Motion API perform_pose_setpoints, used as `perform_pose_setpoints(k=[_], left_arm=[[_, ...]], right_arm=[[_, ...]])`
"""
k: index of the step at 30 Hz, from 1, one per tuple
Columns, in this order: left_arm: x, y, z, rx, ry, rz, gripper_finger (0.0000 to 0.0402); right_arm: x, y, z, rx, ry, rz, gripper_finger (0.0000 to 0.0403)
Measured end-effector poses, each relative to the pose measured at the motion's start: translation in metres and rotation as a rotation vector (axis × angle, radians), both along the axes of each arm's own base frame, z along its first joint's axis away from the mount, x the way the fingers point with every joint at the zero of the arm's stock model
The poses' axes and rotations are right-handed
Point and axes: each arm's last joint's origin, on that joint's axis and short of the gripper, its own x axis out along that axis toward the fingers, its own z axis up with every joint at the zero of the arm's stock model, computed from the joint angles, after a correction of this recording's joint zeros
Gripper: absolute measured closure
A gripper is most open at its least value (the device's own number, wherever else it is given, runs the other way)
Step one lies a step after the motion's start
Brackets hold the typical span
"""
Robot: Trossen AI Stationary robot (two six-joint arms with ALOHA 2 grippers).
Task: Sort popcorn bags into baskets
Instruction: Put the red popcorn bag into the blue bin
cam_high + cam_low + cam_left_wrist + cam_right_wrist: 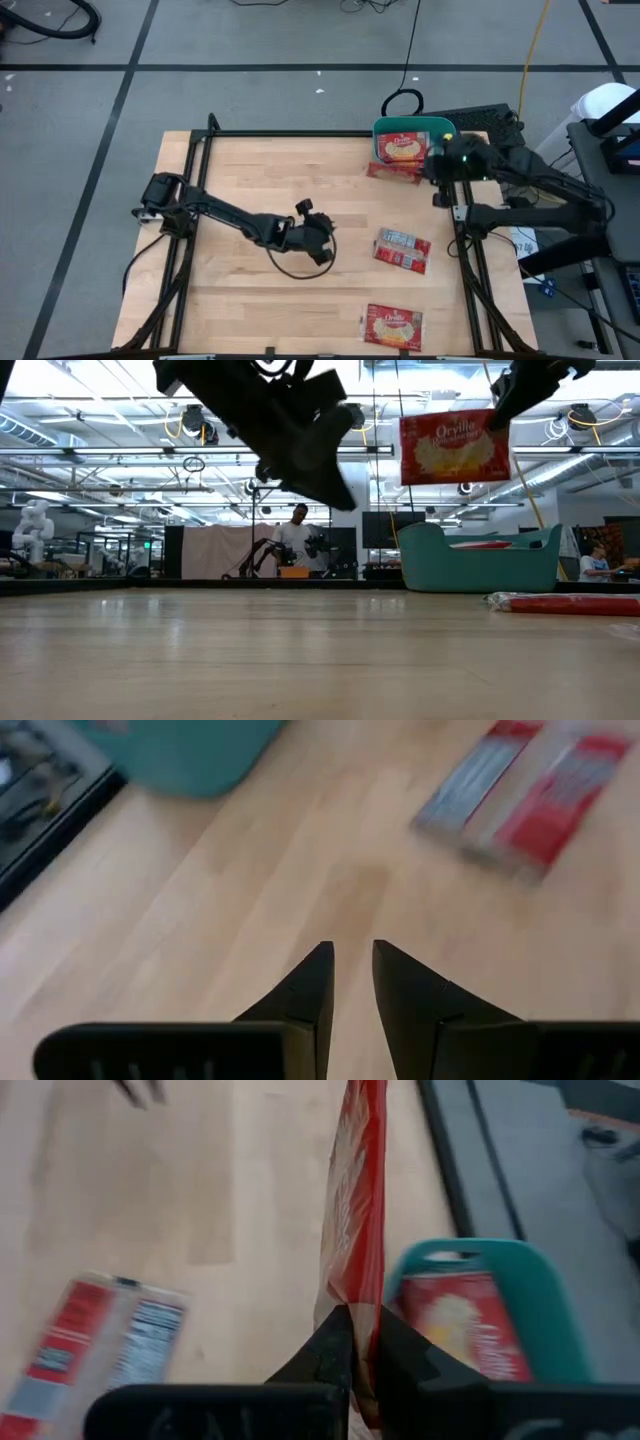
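My right gripper (438, 160) (364, 1312) is shut on a red popcorn bag (455, 445) (355, 1200) and holds it in the air just in front of the teal basket (410, 128) (480, 557). Another bag (460, 1320) lies flat inside the basket. Two more lie flat, one at mid-table right (402, 250) and one by the near edge (393, 327). My left gripper (315, 240) (352, 955) hovers above the table's middle, touching nothing, with its fingers nearly together. My right gripper pinches the bag's top edge near one upper corner (492, 418) (362, 1285) between its two fingers. They come from the table's right side, slanting down. The bag hangs flat and upright below them, lifted clear, with its popcorn picture facing the near edge.
A black frame rail (300, 134) runs around the table. A dark keyboard-like unit (480, 120) sits behind the basket. Bare wood lies left of and in front of my left gripper. People and equipment show far behind the table (295, 540).
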Motion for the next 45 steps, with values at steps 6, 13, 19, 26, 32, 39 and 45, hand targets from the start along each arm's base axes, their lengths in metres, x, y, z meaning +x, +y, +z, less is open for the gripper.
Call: perform_pose_setpoints(k=[6,13,19,26,32,39,45], left_arm=[[0.000,-0.002,-0.005,-0.033,-0.068,-0.088,0.0325],[0.000,-0.006,-0.005,-0.034,-0.068,-0.100,0.0325],[-0.001,-0.015,-0.003,-0.024,-0.086,-0.134,0.0325],[-0.003,-0.025,-0.002,-0.006,-0.084,-0.176,0.0325],[-0.003,-0.025,-0.002,-0.003,-0.083,-0.179,0.0325],[0.000,-0.019,-0.001,0.007,-0.099,-0.170,0.0325],[0.001,-0.017,0.001,0.028,-0.110,-0.182,0.0325]], right_arm=[[0.001,-0.033,0.020,-0.102,0.076,-0.069,0.0392],[0.004,-0.071,0.019,-0.089,0.137,-0.159,0.0397],[0.003,-0.103,0.005,-0.038,0.209,-0.245,0.0397],[-0.008,-0.139,-0.011,0.108,0.177,-0.300,0.0397],[-0.017,-0.150,-0.020,0.252,0.115,-0.296,0.0398],[-0.022,-0.168,-0.037,0.397,0.119,-0.343,0.0393],[-0.020,-0.182,-0.052,0.458,0.143,-0.391,0.0343]])
